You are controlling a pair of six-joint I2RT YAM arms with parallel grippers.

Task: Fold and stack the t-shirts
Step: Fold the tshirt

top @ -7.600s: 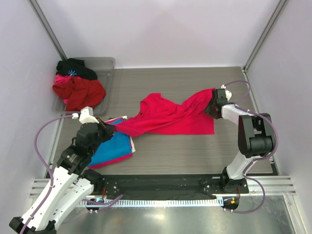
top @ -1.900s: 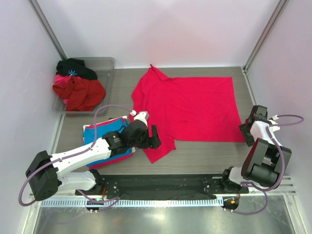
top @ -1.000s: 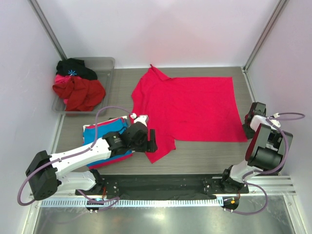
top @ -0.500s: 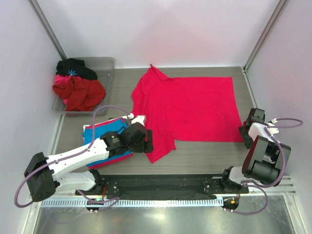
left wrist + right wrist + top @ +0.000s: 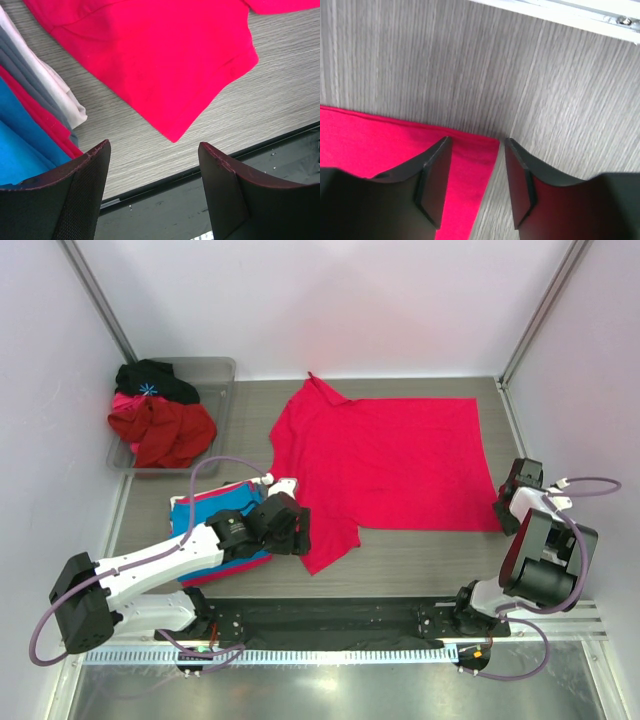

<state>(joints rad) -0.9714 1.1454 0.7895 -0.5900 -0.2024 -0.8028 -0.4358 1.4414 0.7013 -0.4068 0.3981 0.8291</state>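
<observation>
We see a free strip of bare grey wood-grain table [image 5: 420,560] between the flat crimson-pink t-shirt [image 5: 390,455] and the black base rail [image 5: 330,620] at the near edge, so there is room to pass there. The left side is crowded. A folded stack of blue and pink-red tees [image 5: 192,518] sits just beside the shirt's near sleeve, and the left gripper [image 5: 300,530] hangs over that gap, jaws apart. A clear plastic bin [image 5: 222,368] heaped with dark and red clothes blocks the far left corner. The right side is tight. The right gripper [image 5: 507,502] straddles the shirt's near right corner, jaws apart, close to the aluminium edge rail [image 5: 560,11]. The strip behind the shirt is bare but narrow.
</observation>
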